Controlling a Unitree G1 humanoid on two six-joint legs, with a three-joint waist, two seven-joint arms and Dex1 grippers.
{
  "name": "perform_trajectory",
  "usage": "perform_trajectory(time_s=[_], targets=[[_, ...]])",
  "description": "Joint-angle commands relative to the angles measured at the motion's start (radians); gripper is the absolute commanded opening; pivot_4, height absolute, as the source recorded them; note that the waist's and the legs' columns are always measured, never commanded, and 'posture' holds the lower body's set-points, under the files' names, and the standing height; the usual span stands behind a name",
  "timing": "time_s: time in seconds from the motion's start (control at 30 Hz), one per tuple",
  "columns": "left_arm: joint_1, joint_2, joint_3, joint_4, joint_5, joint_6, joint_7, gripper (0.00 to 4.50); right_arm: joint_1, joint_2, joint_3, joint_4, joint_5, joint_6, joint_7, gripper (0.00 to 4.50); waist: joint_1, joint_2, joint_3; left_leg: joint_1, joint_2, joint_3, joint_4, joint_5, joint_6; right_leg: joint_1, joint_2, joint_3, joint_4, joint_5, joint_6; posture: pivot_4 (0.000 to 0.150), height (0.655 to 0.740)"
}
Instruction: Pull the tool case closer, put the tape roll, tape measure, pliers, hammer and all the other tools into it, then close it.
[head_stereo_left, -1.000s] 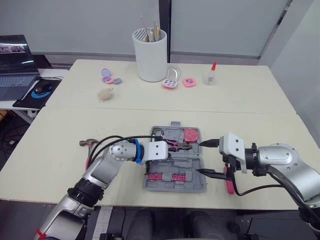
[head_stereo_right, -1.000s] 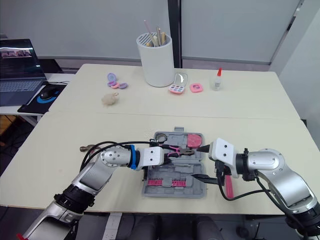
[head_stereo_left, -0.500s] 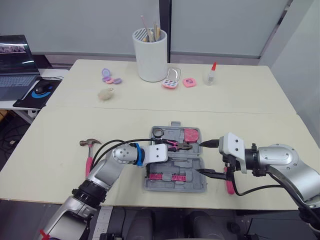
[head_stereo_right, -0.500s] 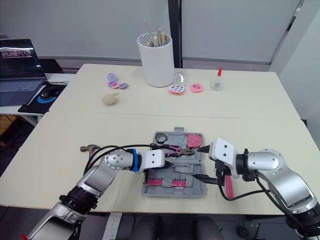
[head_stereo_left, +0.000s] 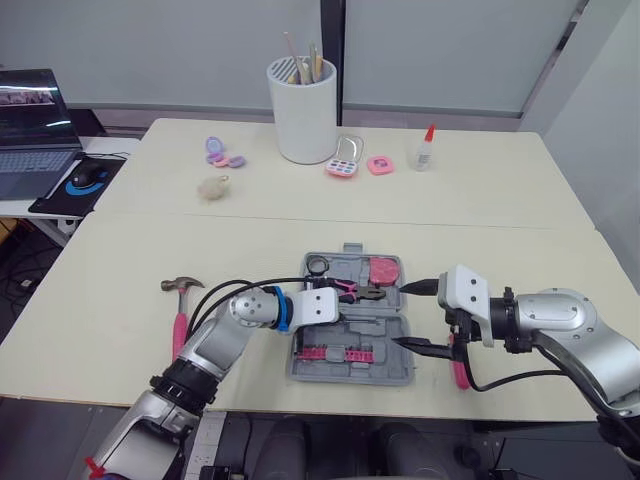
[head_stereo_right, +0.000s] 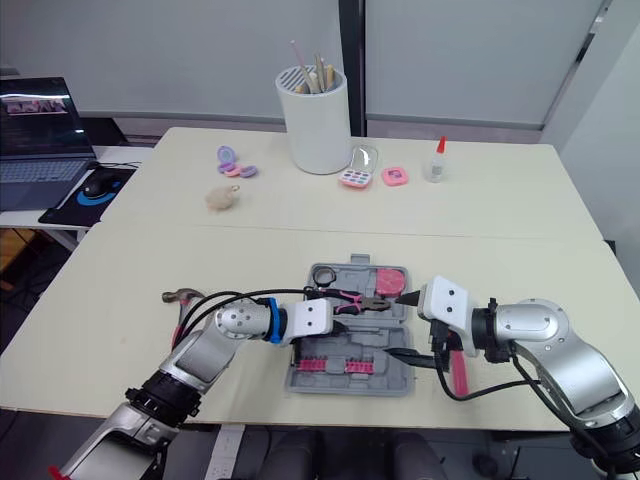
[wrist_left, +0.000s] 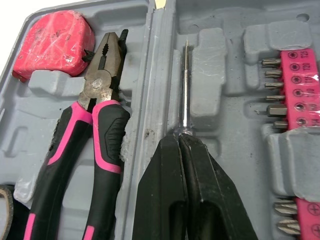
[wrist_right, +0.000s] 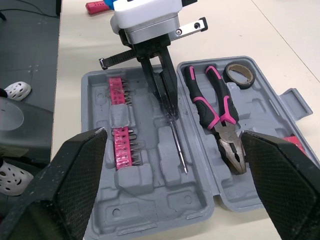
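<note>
Left gripper pinched shut on the slim screwdriver, laid in the middle slot of the open tool case; released askew, it could block the lid; right gripper gapes empty alongside.

Only the text on the bit holder can be read. The pink plastic bit holder in the grey case carries a tiny marking beside each screwdriver bit along its edge, size codes such as T10. The pink tape measure shows only pale scuffs on its face and no legible label. The open laptop screen on the side surface shows a bright strip of content whose lettering cannot be read.
</note>
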Motion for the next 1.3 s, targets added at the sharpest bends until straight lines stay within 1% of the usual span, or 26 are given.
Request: perform_trajectory(time_s=[0.03, 0.13, 0.23, 0.33, 0.4, 0.47, 0.53, 0.6, 0.67, 0.73, 0.77, 0.87, 1.0, 1.3], targets=[[0.010, 0.015, 0.101, -0.094, -0.088, 0.034, 0.011, 0.05, -0.021, -0.012, -0.034, 0.025, -0.002, -0.028, 0.012, 4.50, 0.000, 0.000, 0.000, 0.000, 0.000, 0.000, 0.000, 0.000, 0.000, 0.000, 0.000, 0.000, 0.000, 0.000, 0.000, 0.150, 0.7400], [0.034, 0.050, 0.186, -0.163, -0.179, 0.086, -0.015, 0.05, -0.032, -0.020, -0.068, 0.079, 0.008, -0.038, 0.025, 4.50, -0.003, 0.000, 0.000, 0.000, 0.001, 0.000, 0.000, 0.000, 0.000, 0.000, 0.000, 0.000, 0.000, 0.000, 0.000, 0.150, 0.7400], [0.079, 0.162, 0.306, -0.215, -0.274, 0.153, -0.075, 0.05, -0.037, -0.066, -0.120, 0.172, 0.006, -0.085, 0.077, 4.50, -0.007, 0.000, 0.000, 0.000, 0.002, 0.000, 0.000, 0.000, 0.000, 0.000, -0.001, 0.000, 0.000, 0.000, 0.000, 0.150, 0.7400], [0.148, 0.281, 0.484, -0.249, -0.414, 0.279, -0.127, 0.60, -0.041, -0.125, -0.177, 0.278, -0.004, -0.144, 0.128, 4.50, -0.017, 0.000, 0.000, 0.001, 0.002, 0.000, -0.001, 0.000, 0.000, -0.001, -0.002, 0.000, 0.000, 0.000, 0.000, 0.150, 0.7400], [0.206, 0.347, 0.597, -0.250, -0.487, 0.343, -0.146, 1.20, -0.046, -0.153, -0.210, 0.328, 0.001, -0.163, 0.148, 4.50, -0.022, 0.000, 0.000, 0.001, 0.002, 0.000, -0.001, 0.000, 0.000, -0.001, -0.003, 0.000, 0.000, 0.000, 0.000, 0.150, 0.7400], [0.284, 0.413, 0.727, -0.212, -0.533, 0.391, -0.169, 1.88, -0.054, -0.176, -0.255, 0.381, 0.020, -0.158, 0.165, 4.50, -0.023, 0.000, 0.000, 0.001, 0.002, 0.000, -0.001, 0.000, 0.000, -0.001, -0.004, 0.000, 0.000, 0.000, 0.000, 0.150, 0.7400], [0.362, 0.465, 0.860, -0.138, -0.564, 0.420, -0.193, 2.46, -0.053, -0.201, -0.300, 0.435, 0.026, -0.159, 0.188, 4.50, -0.027, 0.001, 0.001, 0.001, 0.002, 0.001, -0.001, 0.000, 0.000, -0.001, -0.004, 0.000, 0.000, 0.000, 0.000, 0.150, 0.7400], [0.431, 0.508, 0.963, -0.051, -0.576, 0.427, -0.219, 3.13, -0.045, -0.228, -0.336, 0.489, 0.024, -0.171, 0.212, 4.50, -0.027, 0.001, 0.001, 0.002, 0.002, 0.002, -0.001, 0.000, 0.000, -0.001, -0.004, 0.001, 0.000, 0.000, 0.000, 0.150, 0.7400], [0.478, 0.539, 1.025, 0.023, -0.577, 0.415, -0.237, 3.76, -0.036, -0.248, -0.359, 0.544, 0.020, -0.184, 0.231, 4.50, -0.026, 0.001, 0.001, 0.003, 0.002, 0.002, -0.002, 0.000, 0.000, -0.001, -0.005, 0.000, 0.000, -0.001, -0.001, 0.150, 0.7400], [0.505, 0.564, 1.052, 0.096, -0.556, 0.372, -0.245, 4.38, -0.024, -0.264, -0.373, 0.600, 0.011, -0.202, 0.249, 4.50, -0.024, 0.001, 0.001, 0.003, 0.002, 0.002, -0.002, 0.000, 0.000, 0.000, -0.006, 0.000, 0.000, -0.001, -0.001, 0.150, 0.7400], [0.504, 0.571, 1.063, 0.126, -0.558, 0.368, -0.244, 4.45, -0.019, -0.268, -0.378, 0.624, 0.007, -0.212, 0.254, 4.50, -0.022, 0.001, 0.001, 0.004, 0.002, 0.002, -0.002, 0.000, 0.000, 0.000, -0.007, 0.000, 0.000, -0.001, -0.001, 0.150, 0.7400], [0.485, 0.596, 1.070, 0.221, -0.554, 0.344, -0.245, 4.45, -0.014, -0.266, -0.384, 0.672, 0.001, -0.233, 0.260, 4.50, -0.019, 0.001, 0.001, 0.004, 0.001, 0.003, -0.002, 0.000, 0.000, 0.000, -0.008, 0.000, 0.000, -0.001, -0.001, 0.150, 0.7400], [0.466, 0.619, 1.049, 0.307, -0.540, 0.313, -0.245, 4.45, -0.001, -0.261, -0.377, 0.681, -0.006, -0.241, 0.258, 4.50, -0.024, 0.001, 0.001, 0.004, 0.001, 0.004, -0.002, 0.000, 0.000, -0.001, -0.008, 0.000, 0.001, -0.001, -0.001, 0.150, 0.7400], [0.449, 0.598, 1.018, 0.280, -0.544, 0.328, -0.223, 4.45, 0.006, -0.254, -0.375, 0.621, -0.005, -0.195, 0.239, 4.50, -0.026, 0.002, 0.001, 0.004, 0.002, 0.005, -0.003, 0.000, 0.000, -0.001, -0.008, 0.001, 0.001, -0.001, -0.001, 0.150, 0.7400]])
